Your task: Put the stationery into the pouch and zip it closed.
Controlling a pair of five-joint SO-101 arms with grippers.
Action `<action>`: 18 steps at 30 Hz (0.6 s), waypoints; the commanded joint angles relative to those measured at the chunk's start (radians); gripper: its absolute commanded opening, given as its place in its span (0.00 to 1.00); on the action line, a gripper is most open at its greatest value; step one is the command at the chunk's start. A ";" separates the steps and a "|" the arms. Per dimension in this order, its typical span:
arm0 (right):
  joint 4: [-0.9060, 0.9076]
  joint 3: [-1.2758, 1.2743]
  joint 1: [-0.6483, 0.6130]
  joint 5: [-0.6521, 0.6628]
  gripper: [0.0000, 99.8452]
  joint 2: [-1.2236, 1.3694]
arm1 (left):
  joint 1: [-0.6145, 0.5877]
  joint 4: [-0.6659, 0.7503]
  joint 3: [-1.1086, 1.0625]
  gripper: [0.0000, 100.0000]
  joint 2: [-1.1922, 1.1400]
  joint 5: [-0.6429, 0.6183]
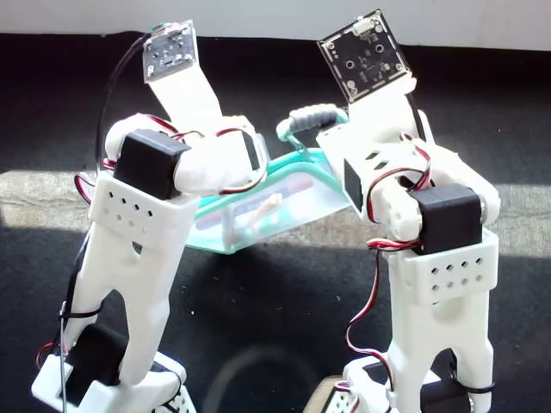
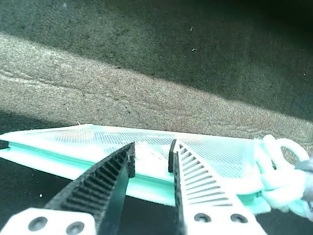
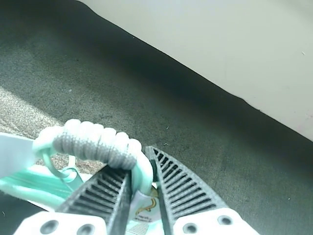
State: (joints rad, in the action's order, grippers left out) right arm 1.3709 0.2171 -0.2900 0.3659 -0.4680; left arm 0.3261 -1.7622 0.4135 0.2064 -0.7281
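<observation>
Bright sunlit band across dark table (image 1: 34, 194), deep shadow around it, glare washing out pouch (image 2: 215, 152)

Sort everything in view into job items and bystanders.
Job: pouch; stationery inside it; cord loop pinched in right gripper; left gripper open over pouch.
Bystanders: dark table cover; white wall.

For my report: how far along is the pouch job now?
Done: stationery shows inside the pouch. In hand: right gripper clamps its cord loop; left gripper sits open over the pouch. Left: probably zipping; whether it is closed cannot be seen.
</observation>
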 commanded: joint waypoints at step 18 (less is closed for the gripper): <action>0.033 0.050 0.004 -0.012 0.01 -0.005 | -0.166 0.127 -0.039 0.14 0.015 1.289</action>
State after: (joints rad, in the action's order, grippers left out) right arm 1.3894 0.2171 -0.2900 0.3659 -0.4680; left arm 0.1465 -1.6640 0.3721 0.2048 0.4381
